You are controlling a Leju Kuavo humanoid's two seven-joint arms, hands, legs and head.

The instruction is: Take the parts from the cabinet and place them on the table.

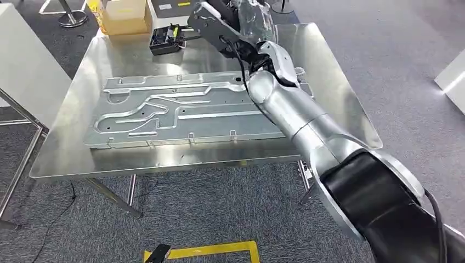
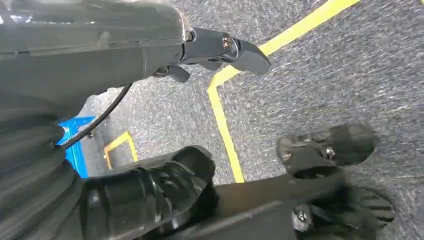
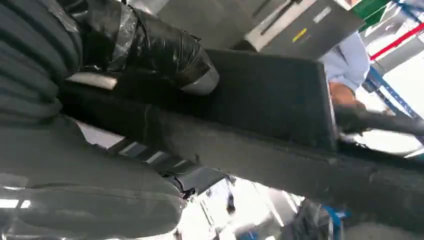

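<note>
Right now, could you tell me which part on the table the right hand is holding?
The dark flat panel, raised over the table's far edge in the right hand; the large stamped metal plate lies untouched.

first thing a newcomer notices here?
Probably the large stamped metal panel lying flat across the middle of the shiny steel table. Next, the right hand reaching over the table's far edge, gripping a dark flat part. A cardboard box sits at the far left corner.

A cardboard box (image 1: 127,17) stands at the far table edge, yellow floor tape (image 1: 219,250) in front of the near side.
</note>
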